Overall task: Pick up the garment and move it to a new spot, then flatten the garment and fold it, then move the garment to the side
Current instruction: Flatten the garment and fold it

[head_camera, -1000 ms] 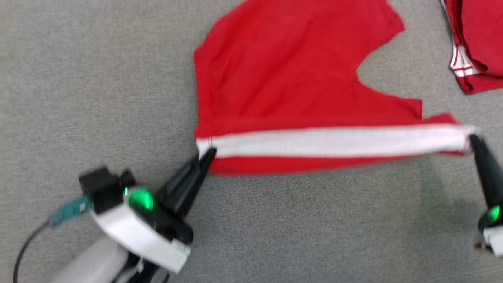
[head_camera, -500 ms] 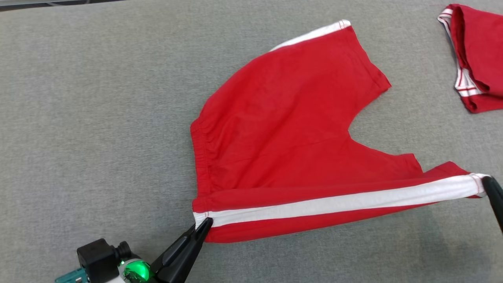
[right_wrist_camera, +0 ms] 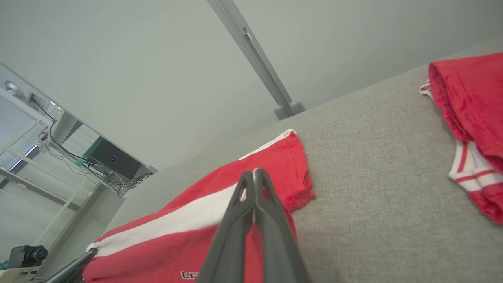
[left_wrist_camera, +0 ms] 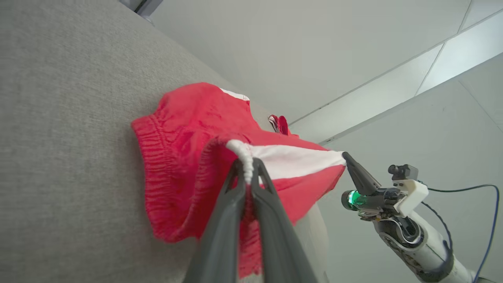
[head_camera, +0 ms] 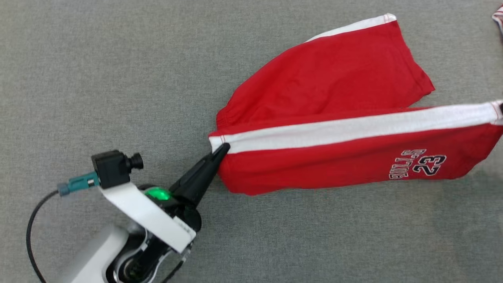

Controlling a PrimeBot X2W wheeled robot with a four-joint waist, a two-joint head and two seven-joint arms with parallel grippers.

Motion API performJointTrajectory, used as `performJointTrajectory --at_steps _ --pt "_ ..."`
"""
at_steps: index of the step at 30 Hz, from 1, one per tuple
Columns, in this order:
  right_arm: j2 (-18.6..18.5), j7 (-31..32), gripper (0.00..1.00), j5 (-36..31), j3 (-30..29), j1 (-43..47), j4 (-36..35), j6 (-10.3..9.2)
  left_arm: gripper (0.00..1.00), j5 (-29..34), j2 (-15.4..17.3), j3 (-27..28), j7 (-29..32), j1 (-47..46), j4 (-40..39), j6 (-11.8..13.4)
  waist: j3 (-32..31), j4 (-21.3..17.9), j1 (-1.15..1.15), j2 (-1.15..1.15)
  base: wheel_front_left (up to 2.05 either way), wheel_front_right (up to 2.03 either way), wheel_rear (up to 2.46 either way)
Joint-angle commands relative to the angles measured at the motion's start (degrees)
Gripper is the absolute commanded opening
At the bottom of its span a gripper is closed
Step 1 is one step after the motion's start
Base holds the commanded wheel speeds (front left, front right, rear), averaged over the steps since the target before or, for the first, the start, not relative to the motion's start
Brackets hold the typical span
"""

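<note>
The garment (head_camera: 338,82) is a pair of red shorts with a white side stripe, lying partly on the grey surface (head_camera: 98,78). Its near half is lifted and hangs taut between my grippers, with a "23" print (head_camera: 426,164) facing up. My left gripper (head_camera: 222,151) is shut on the waistband end of the stripe, seen close up in the left wrist view (left_wrist_camera: 247,167). My right gripper (right_wrist_camera: 254,173) is shut on the stripe's hem end; the left wrist view also catches the right gripper (left_wrist_camera: 346,156) pinching that corner. The far leg (right_wrist_camera: 287,157) rests flat.
Another red garment with white trim (right_wrist_camera: 467,114) lies folded at the far right of the surface, its edge just in the head view's top right corner (head_camera: 499,15). A grey post (right_wrist_camera: 255,59) rises behind the surface's far edge. A black cable (head_camera: 31,236) trails from my left wrist.
Both grippers have raised the striped edge and carried it toward the far leg, so the near half now hangs with its printed side showing. The head camera has also shifted.
</note>
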Motion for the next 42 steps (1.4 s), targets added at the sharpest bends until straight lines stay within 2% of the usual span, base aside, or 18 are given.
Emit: performJointTrajectory --at_steps 1,6,11,22,31,32,33,34,35,36,37,42 --pt "-0.3 1.4 0.00 0.3 0.5 -3.0 1.3 -0.01 0.00 -1.7 -0.4 0.9 1.1 -2.4 1.5 0.2 1.5 1.3 0.00 0.00 0.00 0.00 0.00" --pt "-0.2 7.0 0.00 1.2 2.6 -14.3 6.9 -0.02 0.00 -7.9 -3.1 3.5 4.6 -8.7 6.2 0.9 4.0 2.5 0.00 0.00 0.00 0.00 0.00" --pt "0.3 11.3 0.00 0.9 5.2 -23.7 11.1 -0.01 0.00 -10.9 -5.8 4.4 6.6 -13.9 10.1 0.9 6.5 3.7 0.00 0.00 0.00 0.00 0.00" --pt "2.6 19.0 0.00 -2.4 12.4 -42.7 20.8 -0.01 0.00 -9.8 -8.5 5.7 6.4 -22.8 18.8 0.3 11.0 5.1 0.00 0.00 0.00 0.00 0.00" --pt "4.8 21.1 0.00 -3.7 16.2 -52.9 28.2 -0.01 0.00 -7.7 -10.1 4.5 6.1 -26.3 23.6 0.5 13.6 6.4 0.00 0.00 0.00 0.00 0.00" --pt "5.1 21.1 0.00 -3.8 16.8 -53.7 28.7 -0.01 0.07 -7.6 -10.3 4.4 6.1 -26.4 24.1 0.6 13.8 6.4 0.00 0.00 0.00 0.00 0.00" --pt "5.5 20.9 0.00 -4.0 17.3 -54.2 29.3 -0.01 0.28 -7.5 -10.4 4.3 6.1 -26.4 24.6 0.6 14.0 6.4 0.00 0.00 0.00 0.00 0.00" --pt "5.9 20.6 0.00 -4.0 17.8 -54.7 29.9 -0.01 0.42 -7.4 -10.6 4.1 6.0 -26.4 25.0 0.5 14.0 6.5 0.00 0.00 0.00 0.00 0.00" --pt "6.2 20.3 0.29 -4.0 18.2 -55.1 30.3 -0.01 0.69 -7.4 -10.7 4.0 5.9 -26.5 25.5 0.4 14.1 6.5 0.00 0.00 0.00 0.00 0.00" --pt "6.4 19.7 0.94 -3.9 18.5 -55.3 30.7 -0.01 0.97 -7.0 -10.8 3.9 5.6 -26.7 26.0 0.3 14.0 6.5 0.00 0.00 0.00 0.00 0.00" --pt "6.5 18.8 1.00 -4.1 18.7 -55.4 31.2 -0.01 1.00 -6.8 -10.9 3.8 5.4 -26.7 26.4 0.3 13.9 6.5 0.00 0.00 0.00 0.00 0.00" --pt "5.8 13.6 1.00 -5.1 19.3 -53.4 30.8 -0.01 1.00 -4.4 -10.8 3.2 2.7 -25.7 27.8 0.3 12.6 6.3 0.00 0.00 0.00 0.00 0.00"
